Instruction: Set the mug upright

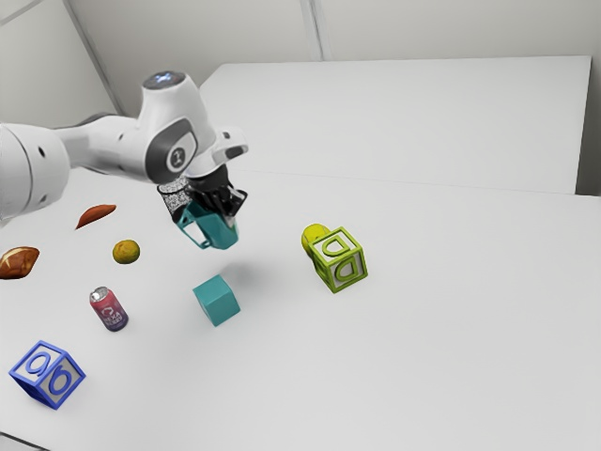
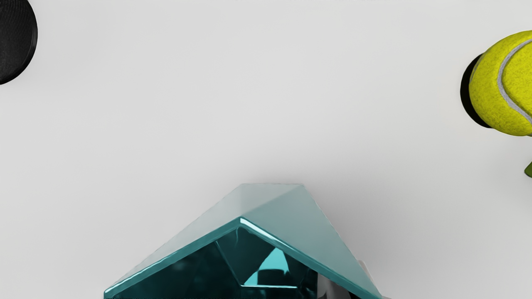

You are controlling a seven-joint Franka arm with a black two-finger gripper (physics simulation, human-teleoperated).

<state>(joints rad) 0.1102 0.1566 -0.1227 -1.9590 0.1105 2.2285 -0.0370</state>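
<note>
Evidently teal mug [image 2: 320, 232]: glossy, angular, flat-faceted walls.

White table [image 1: 432, 357]; nearer camera than claw [image 1: 223, 203], teal block [image 1: 216, 301]; past claw toward exterior view's right, tennis ball [image 1: 314, 235], green letter block [image 1: 345, 263] beside it; from claw toward exterior view's left, yellowish round fruit [image 1: 126, 251], reddish can [image 1: 110, 310], elongated red-brown thing [image 1: 95, 215], brown bread-like thing [image 1: 18, 263]; farther from claw, blue letter block [image 1: 47, 375].
</note>
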